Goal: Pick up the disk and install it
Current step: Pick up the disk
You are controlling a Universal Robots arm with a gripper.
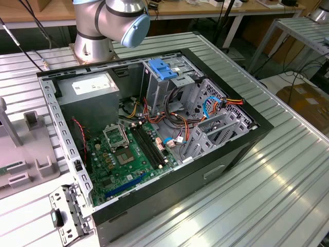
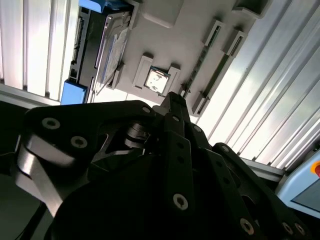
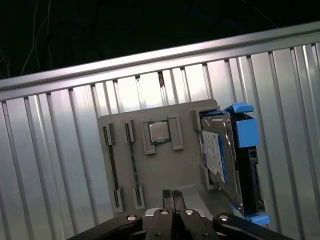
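Note:
The disk (image 3: 222, 160), a dark slab in a light-blue carrier, stands on its edge in a slot of the grey holder tray (image 3: 165, 175). In the second wrist view the disk (image 2: 107, 47) sits at the tray's (image 2: 185, 35) left end. My gripper (image 3: 173, 195) hovers above the tray, apart from the disk and off to its side. Its two black fingers are pressed together with nothing between them. In the second wrist view the gripper (image 2: 172, 97) points at the tray near a square chip (image 2: 156, 80).
An open computer case (image 1: 205, 172) lies on the ribbed metal table (image 1: 267, 206), with a green motherboard (image 1: 128, 154), a blue bracket (image 1: 162, 68) on the drive cage and coloured cables. The tray (image 1: 31, 149) is at the exterior view's left. It also holds two memory sticks (image 3: 111, 165).

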